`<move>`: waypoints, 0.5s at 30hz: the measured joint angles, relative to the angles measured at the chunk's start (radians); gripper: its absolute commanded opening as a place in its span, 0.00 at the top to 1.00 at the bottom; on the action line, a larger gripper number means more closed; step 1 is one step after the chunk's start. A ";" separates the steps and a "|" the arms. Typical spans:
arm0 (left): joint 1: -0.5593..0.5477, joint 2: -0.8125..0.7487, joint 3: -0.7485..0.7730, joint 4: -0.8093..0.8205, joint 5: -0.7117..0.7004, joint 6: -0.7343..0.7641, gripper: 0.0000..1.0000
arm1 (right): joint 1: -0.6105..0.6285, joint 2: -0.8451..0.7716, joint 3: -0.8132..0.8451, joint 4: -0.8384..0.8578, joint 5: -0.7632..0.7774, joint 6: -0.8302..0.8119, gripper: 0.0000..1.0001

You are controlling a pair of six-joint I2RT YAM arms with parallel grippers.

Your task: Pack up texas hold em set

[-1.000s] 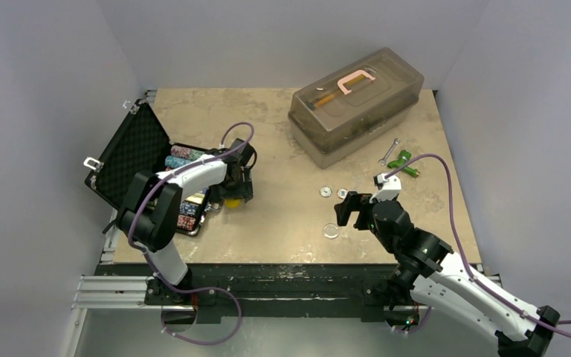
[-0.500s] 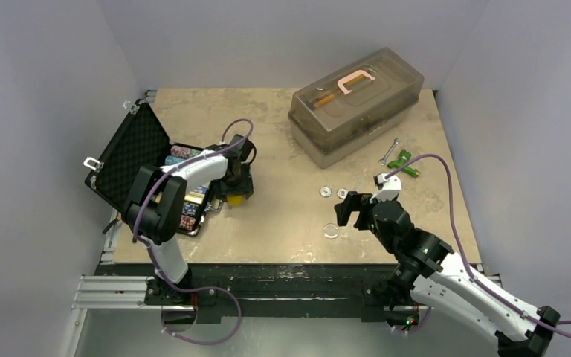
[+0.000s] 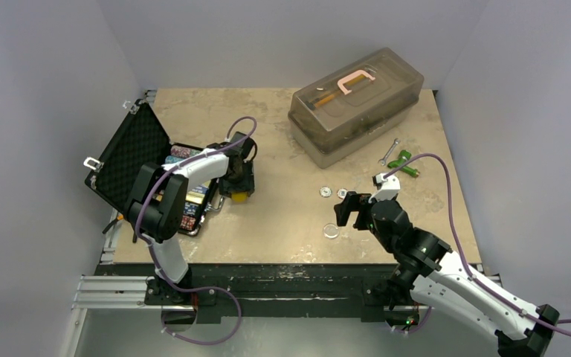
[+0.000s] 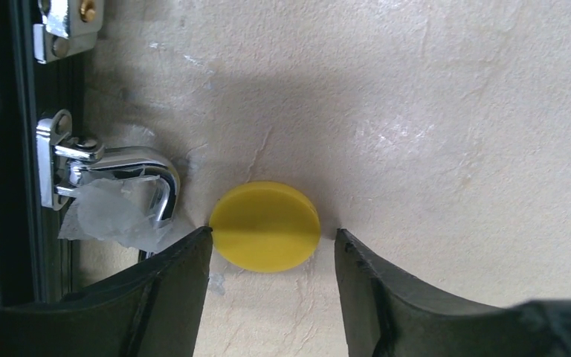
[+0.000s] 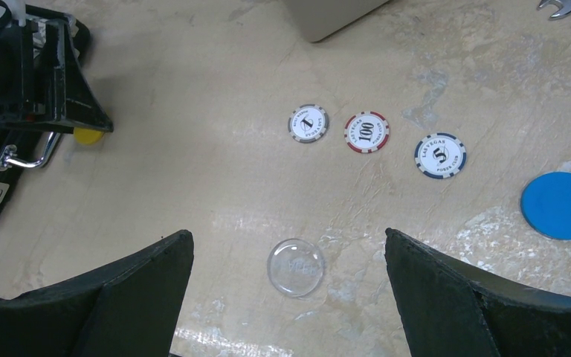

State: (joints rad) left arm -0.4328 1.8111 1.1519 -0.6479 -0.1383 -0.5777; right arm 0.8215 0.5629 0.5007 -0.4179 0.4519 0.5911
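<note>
The black briefcase (image 3: 130, 152) lies open at the left, with rows of chips (image 3: 186, 201) inside. My left gripper (image 3: 238, 190) is open and low beside the case's metal handle (image 4: 119, 160). In the left wrist view its jaws (image 4: 273, 231) stand on either side of a yellow disc (image 4: 266, 225) lying on the table. My right gripper (image 5: 288, 233) is open wide above a clear disc (image 5: 295, 267). Three poker chips (image 5: 366, 132) and a blue disc (image 5: 561, 204) lie beyond it.
A translucent grey tub (image 3: 357, 104) with a pink handle on its lid stands at the back right. A wrench (image 3: 389, 151) and a green-handled tool (image 3: 401, 161) lie in front of it. The case's latch (image 4: 67, 30) shows by the handle.
My left gripper has shifted slightly toward the far side along the case's front edge, and the yellow disc moved with it. The right arm has not moved.
</note>
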 measured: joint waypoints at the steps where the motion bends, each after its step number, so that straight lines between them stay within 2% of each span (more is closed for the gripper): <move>1: 0.000 0.000 0.000 0.002 0.001 0.002 0.36 | 0.000 0.000 0.000 0.000 0.000 0.000 0.01; 7: 0.001 0.002 0.003 0.007 0.004 0.014 0.35 | 0.000 0.000 0.000 0.000 0.000 0.000 0.01; 15: 0.008 0.014 0.019 0.002 0.002 0.014 0.40 | 0.000 0.000 0.000 0.000 0.000 0.000 0.01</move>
State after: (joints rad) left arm -0.4244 1.8256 1.1709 -0.6464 -0.1364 -0.5640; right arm 0.8215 0.5625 0.5007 -0.4175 0.4519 0.5911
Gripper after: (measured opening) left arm 0.630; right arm 0.987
